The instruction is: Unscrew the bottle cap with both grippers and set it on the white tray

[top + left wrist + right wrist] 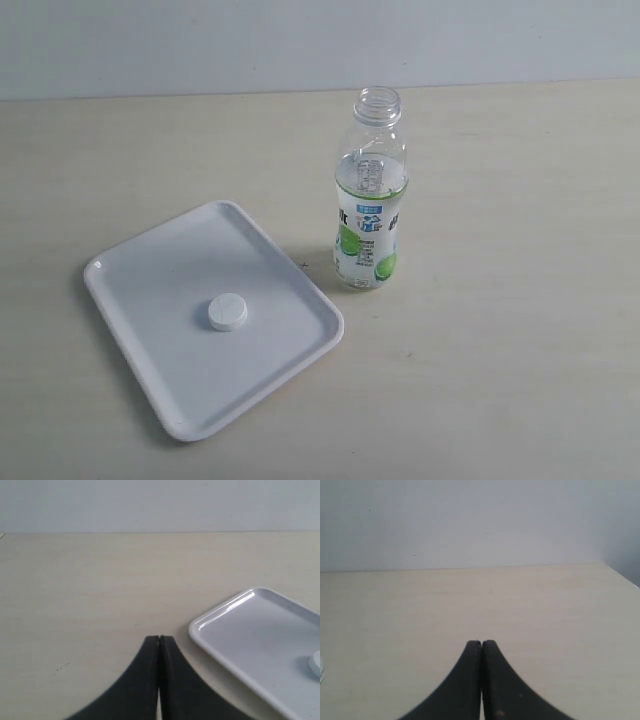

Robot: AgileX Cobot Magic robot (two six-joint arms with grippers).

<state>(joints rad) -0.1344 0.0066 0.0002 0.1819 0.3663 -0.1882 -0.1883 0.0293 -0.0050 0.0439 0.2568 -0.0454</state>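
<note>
Left gripper (159, 639) and right gripper (481, 642): fingers pressed together, nothing held. Near middle of white tray (150, 280), bottle cap (228, 312) lying flat. Just beside tray's far right edge, uncapped bottle (370, 200) upright; lime-slice label (366, 245), print too small to read. Open tabletop (520, 300) beyond.

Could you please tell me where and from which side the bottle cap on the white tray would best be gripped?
Probably from straight above, jaws closing across the round side wall of the bottle cap. It lies flat near the middle of the white tray, clear of the raised rim, so each jaw has room beside it; a sideways approach would likely meet the rim.
</note>
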